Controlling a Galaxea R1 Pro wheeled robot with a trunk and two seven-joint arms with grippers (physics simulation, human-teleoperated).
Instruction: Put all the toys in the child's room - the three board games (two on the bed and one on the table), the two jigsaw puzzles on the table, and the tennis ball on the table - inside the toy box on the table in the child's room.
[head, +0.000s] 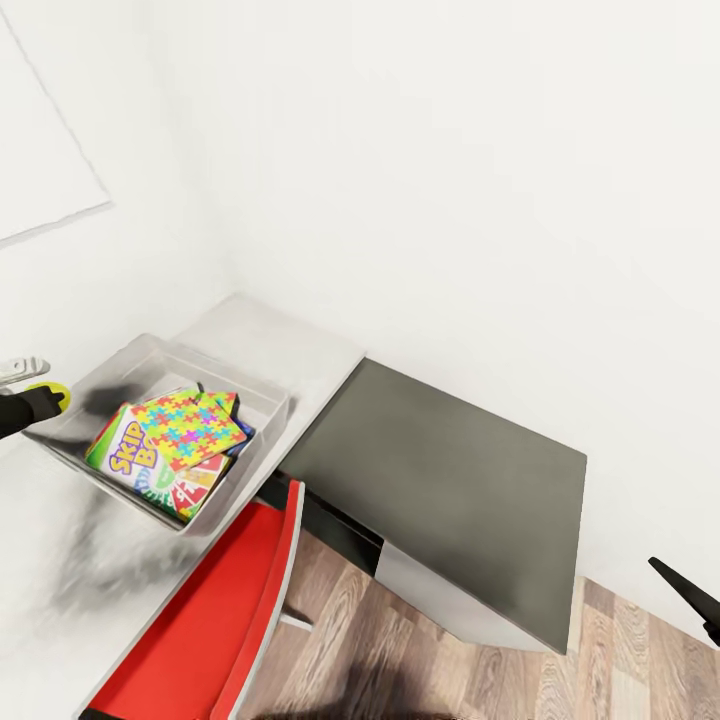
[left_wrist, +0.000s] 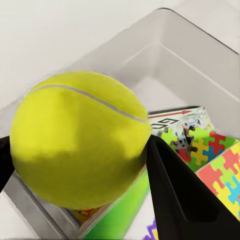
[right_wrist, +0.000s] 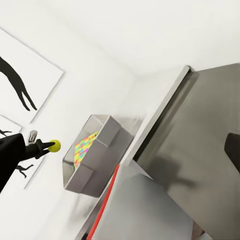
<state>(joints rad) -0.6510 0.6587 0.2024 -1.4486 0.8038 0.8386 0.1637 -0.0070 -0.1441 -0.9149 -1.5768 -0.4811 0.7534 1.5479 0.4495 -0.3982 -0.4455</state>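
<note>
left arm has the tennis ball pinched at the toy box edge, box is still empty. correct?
Not quite. The tennis ball is held between the left gripper fingers at the toy box edge, but the box is not empty: the head view shows the SKIP-BO box and a jigsaw puzzle inside.

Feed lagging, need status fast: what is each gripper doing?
Left gripper: shut on the tennis ball.
Right gripper: holding nothing.

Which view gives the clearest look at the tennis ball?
The left wrist view: the tennis ball is large there, seam visible, clamped in the left gripper over the toy box. The head view catches only a yellow sliver at the frame edge; the right wrist view shows a small distant dot.
</note>
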